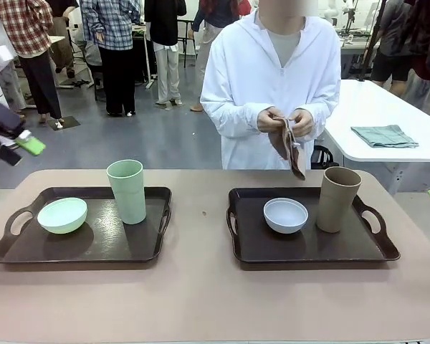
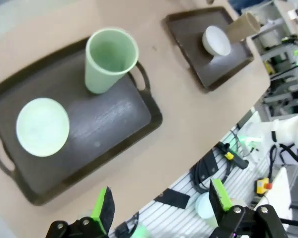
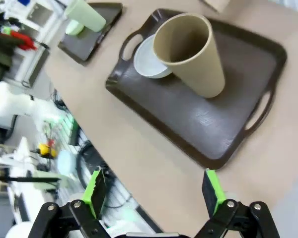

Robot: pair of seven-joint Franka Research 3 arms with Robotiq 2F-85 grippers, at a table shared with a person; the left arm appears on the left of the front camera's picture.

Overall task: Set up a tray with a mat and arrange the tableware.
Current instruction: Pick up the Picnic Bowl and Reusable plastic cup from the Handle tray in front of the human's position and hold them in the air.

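Tableware stands in two sets, one ahead of each of my grippers. My left gripper [image 2: 161,203] hangs off the near edge of the table [image 2: 188,124], its jaws spread wide with nothing between them. Out beyond its fingertips lies the left tray [image 2: 114,114], dark brown with a cut-out handle at each end. On that tray the pale mint green bowl [image 2: 42,126] sits the nearer to these jaws. The pale green tumbler [image 2: 111,59] stands upright farther off, clear of the bowl.

My right gripper [image 3: 154,191] hovers over the same near edge of the table, jaws just as wide and just as empty. Ahead of its fingertips lies the right tray [image 3: 188,119], the twin of the first. The tan brown tumbler [image 3: 193,54] stands upright on it, the closer of the two pieces to these jaws. The greyish white bowl [image 3: 146,64] sits just past the tumbler, partly hidden behind it from my wrist; seen from the front, the two stand a little apart. The two trays lie side by side, well apart, with bare table between them.

Across the table from both grippers, beyond the right tray, a person's hands [image 1: 287,122] hold a folded brownish mat [image 1: 295,152] in the air above the far edge.
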